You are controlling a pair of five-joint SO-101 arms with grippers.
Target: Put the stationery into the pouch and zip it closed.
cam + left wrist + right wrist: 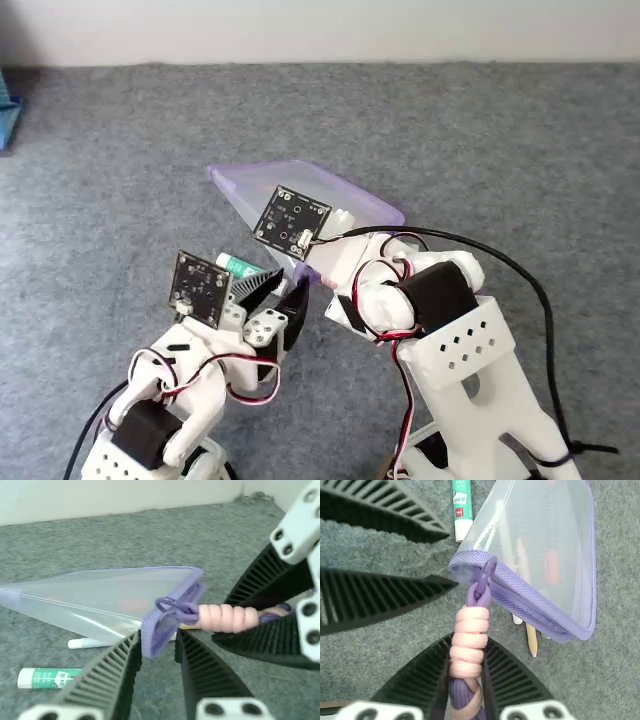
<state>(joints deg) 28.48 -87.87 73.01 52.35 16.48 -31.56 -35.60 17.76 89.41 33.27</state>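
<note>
A translucent purple pouch (345, 198) (100, 600) (545, 540) is tilted, with its zipper end raised off the grey carpet. Something orange shows through its side. My right gripper (469, 642) (220, 619) is shut on the pink coiled zipper pull (469, 630) (227, 619), whose slider sits at the pouch's near end. That end sits between the fingers of my left gripper (157, 637) (285, 290) (451, 556), which are still part open around it. A green-and-white glue stick (236, 264) (49, 677) (462, 505) lies on the carpet beside the pouch. A white pen (87, 642) and a tan stick (532, 642) poke out from under it.
Grey carpet (480, 140) covers the whole work surface, with a pale wall along the far edge. A blue object (8, 110) sits at the far left edge. A black cable (545, 330) loops beside the right arm's base.
</note>
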